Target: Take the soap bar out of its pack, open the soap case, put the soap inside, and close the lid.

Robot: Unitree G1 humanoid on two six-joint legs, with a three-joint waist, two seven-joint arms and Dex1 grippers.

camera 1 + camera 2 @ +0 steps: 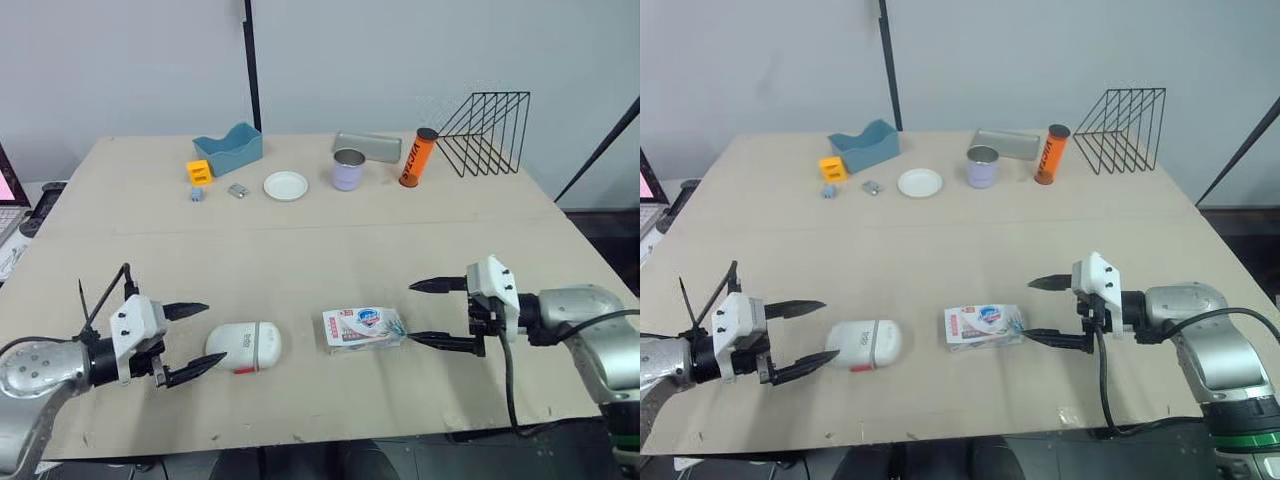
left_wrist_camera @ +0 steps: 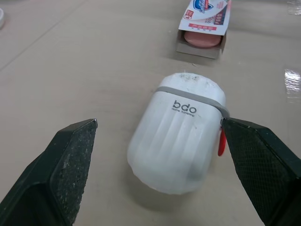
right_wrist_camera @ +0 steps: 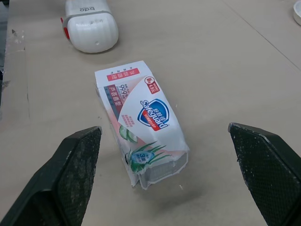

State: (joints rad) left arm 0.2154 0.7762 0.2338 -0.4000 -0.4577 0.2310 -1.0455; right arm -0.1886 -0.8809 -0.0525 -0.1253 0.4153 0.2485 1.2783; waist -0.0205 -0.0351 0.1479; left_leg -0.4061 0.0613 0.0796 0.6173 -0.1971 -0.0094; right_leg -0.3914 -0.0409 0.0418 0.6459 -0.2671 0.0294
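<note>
Soap pack: the Safeguard soap pack (image 1: 363, 327) is lying flat on the table (image 1: 300, 250), just ahead of your right gripper (image 1: 410, 312) and in line with the gap between its fingers.
Soap bar: the pink soap bar (image 2: 202, 38) is sitting inside the pack and peeking out of the open end, which is facing away from the right gripper and toward the left one.
Soap case: the white soap case (image 1: 244, 346) is resting closed, right at the tips of your left gripper (image 1: 215, 333), with its red latch tab (image 2: 220, 141) lying close by one finger.
Right gripper: you are holding it spread wide and empty; its lower finger is reaching close to the pack's crumpled end.
Left gripper: you are holding it spread wide and empty too, flanking the case without pinching it.
Beyond both grippers: a blue tray (image 1: 228, 148), a white plate (image 1: 286, 185), a purple cup (image 1: 348, 168) and an orange tube (image 1: 418, 157) are standing well apart at the far edge.
Risk, pack: the light carton is likely to skid ahead of the fingers if one touches first.
Risk, bar: squeezing the sealed end could be pushing the bar out onto the table.
Risk, case: its rounded shell may be slipping out of a pinch, and a finger on the tab could be popping the lid early.
</note>
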